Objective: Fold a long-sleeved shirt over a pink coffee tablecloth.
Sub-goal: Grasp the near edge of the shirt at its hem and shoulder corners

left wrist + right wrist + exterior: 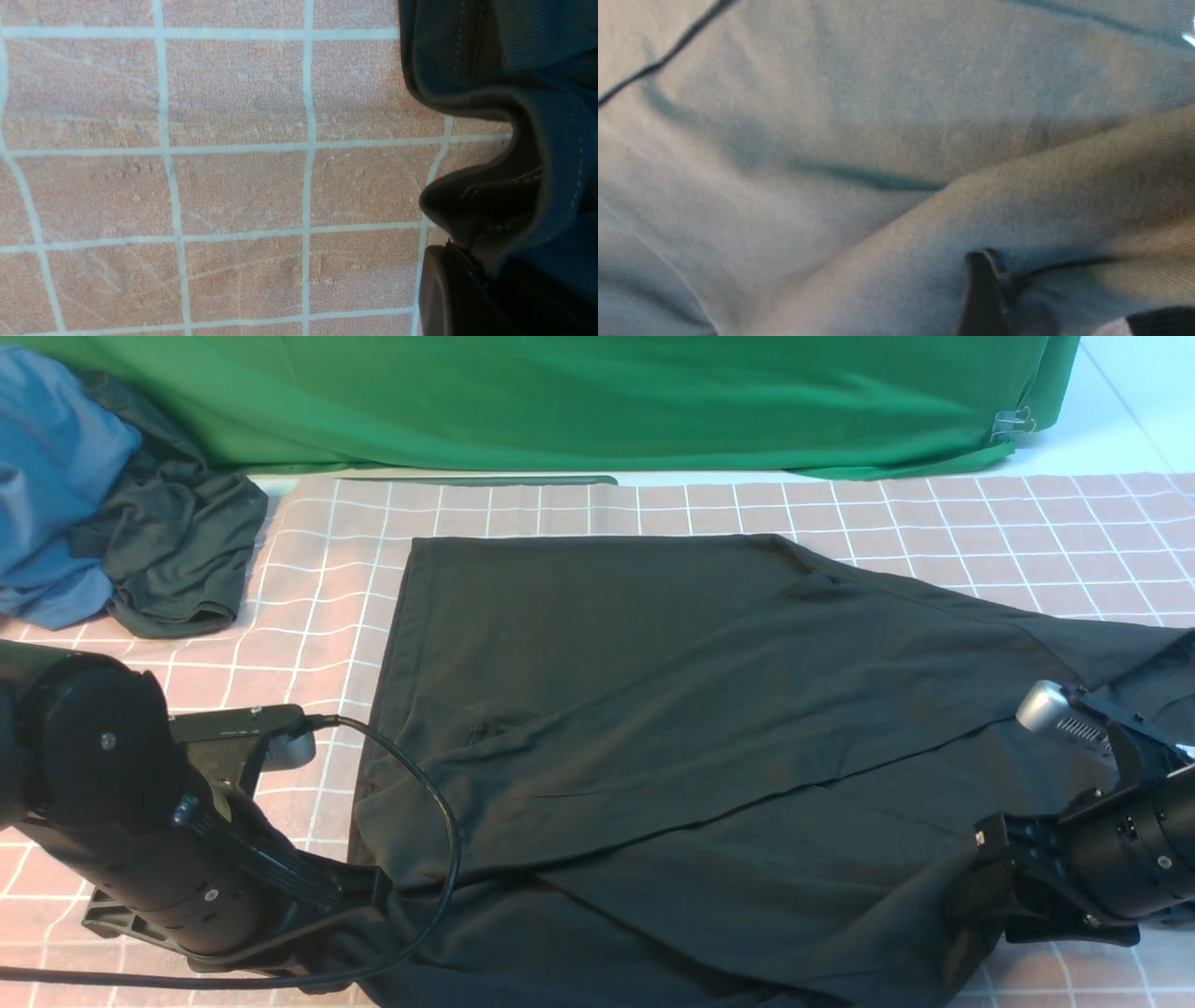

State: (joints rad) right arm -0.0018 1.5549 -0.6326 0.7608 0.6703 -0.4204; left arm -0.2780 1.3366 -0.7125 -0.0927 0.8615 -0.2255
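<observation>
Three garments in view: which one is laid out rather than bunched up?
The black shirt: it lies spread out on the pink cloth. The blue garment and the grey-green garment sit crumpled in a heap at the far left.

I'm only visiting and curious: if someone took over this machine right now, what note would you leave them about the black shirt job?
Tools: the left tool is shut, pinching the near left edge of the long-sleeved shirt. The right tool sits at the shirt's near right edge; it is still open and closing, not gripping yet.
Where: the shirt lies mostly flat on the pink coffee tablecloth.
Done: what looks like a sleeve is laid slantwise across the body.
Left: probably folding the body over, starting from the near edge.
</observation>
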